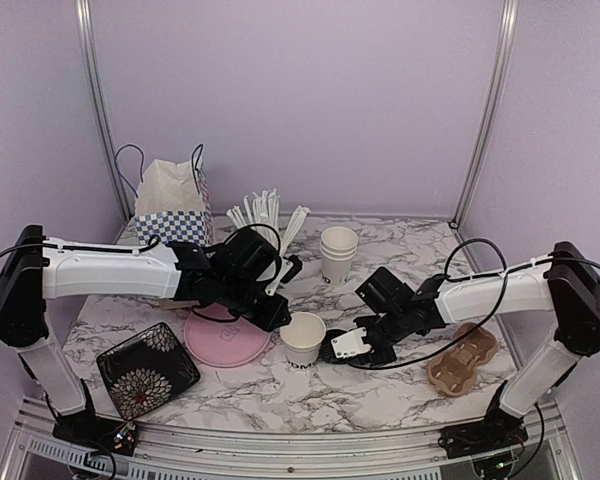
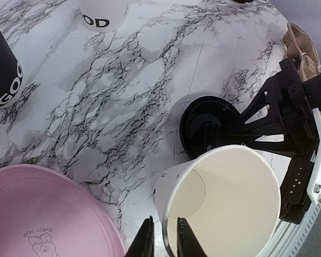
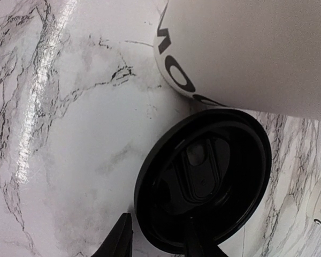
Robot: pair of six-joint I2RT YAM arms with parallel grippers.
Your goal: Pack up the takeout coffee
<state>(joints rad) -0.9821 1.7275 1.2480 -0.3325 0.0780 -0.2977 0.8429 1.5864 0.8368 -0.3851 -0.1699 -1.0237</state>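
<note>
You are about to steady the open white paper cup (image 2: 224, 203) at mid-counter (image 2: 123, 107), left hand (image 2: 163, 241) still open around its rim, so it can take the round black plastic lid (image 3: 203, 182) lying beside it, which your right hand (image 3: 158, 241) is straddling, though I cannot tell if it grips.

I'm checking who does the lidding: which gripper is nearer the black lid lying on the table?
Right. The right gripper straddles the edge of the black lid. The left gripper straddles the rim of the open cup, which stands beside the lid.
</note>
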